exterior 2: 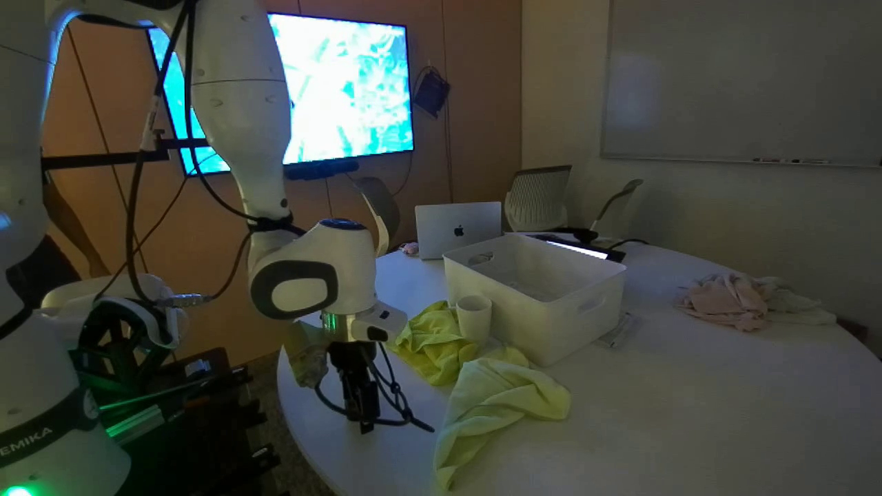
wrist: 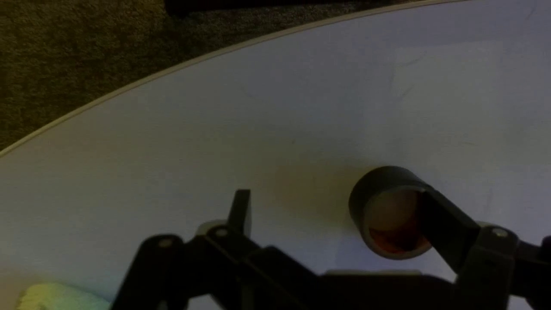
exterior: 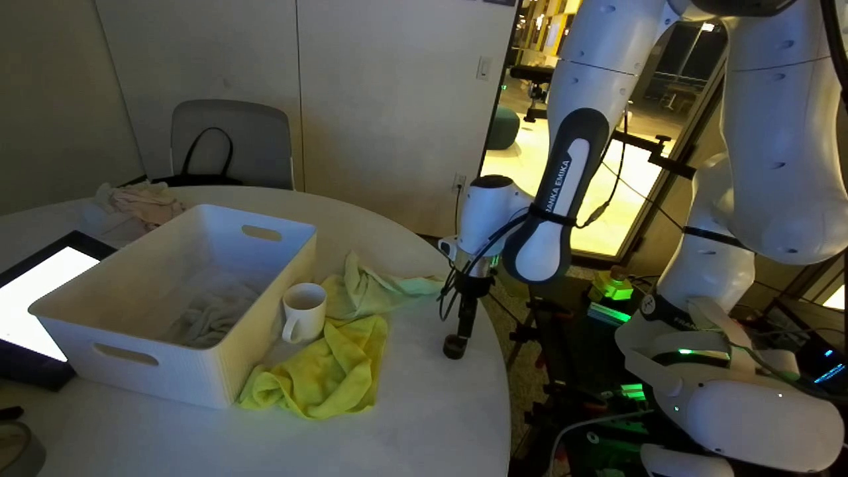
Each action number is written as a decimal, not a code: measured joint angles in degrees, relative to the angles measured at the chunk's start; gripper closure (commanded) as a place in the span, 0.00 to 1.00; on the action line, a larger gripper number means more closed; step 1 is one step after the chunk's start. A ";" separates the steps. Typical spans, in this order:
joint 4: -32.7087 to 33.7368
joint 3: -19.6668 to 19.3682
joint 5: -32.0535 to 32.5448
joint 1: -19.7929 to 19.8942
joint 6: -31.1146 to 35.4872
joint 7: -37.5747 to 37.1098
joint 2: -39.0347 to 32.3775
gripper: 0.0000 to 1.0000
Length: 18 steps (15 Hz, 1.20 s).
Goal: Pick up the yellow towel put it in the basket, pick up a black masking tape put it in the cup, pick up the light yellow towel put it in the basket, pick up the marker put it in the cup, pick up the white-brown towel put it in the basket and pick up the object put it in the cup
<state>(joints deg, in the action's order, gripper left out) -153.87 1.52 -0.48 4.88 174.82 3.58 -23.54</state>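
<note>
My gripper [wrist: 336, 193] points down over the table's edge side, its jaws wide apart. The black masking tape [wrist: 379, 183], a short ring, lies toward the right finger [wrist: 450, 226], which overlaps its rim; whether they touch I cannot tell. An exterior view shows the tape [exterior: 454, 347] right at the fingertips. Beside the white basket [exterior: 225, 371] stands the white cup [exterior: 306, 311]. The yellow towel [exterior: 331, 377] and light yellow towel [exterior: 377, 291] lie crumpled around it. Inside the basket is a whitish towel [exterior: 218, 311]; I cannot tell if it is the white-brown one. The marker is out of view.
A lit screen [exterior: 46, 298] lies behind the basket, and a laptop [exterior 2: 458, 227] stands near it. Pinkish and white cloths [exterior 2: 730, 303] are heaped on the far side. The round table's edge [wrist: 172, 69] runs close to the gripper.
</note>
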 measured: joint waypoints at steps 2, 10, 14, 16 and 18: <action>0.75 -0.60 0.13 -0.69 0.04 -0.01 -1.01 0.00; 3.87 -1.82 0.15 -2.25 0.10 -0.03 -4.57 0.00; 4.52 -2.57 0.16 -3.09 0.36 -0.03 -6.04 0.00; 4.60 -3.24 0.22 -3.97 0.73 -0.08 -6.64 0.26; 4.60 -4.06 0.26 -5.19 1.21 -0.13 -6.91 0.41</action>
<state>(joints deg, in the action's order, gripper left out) -149.27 -2.53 -0.22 -0.31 176.02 3.45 -30.45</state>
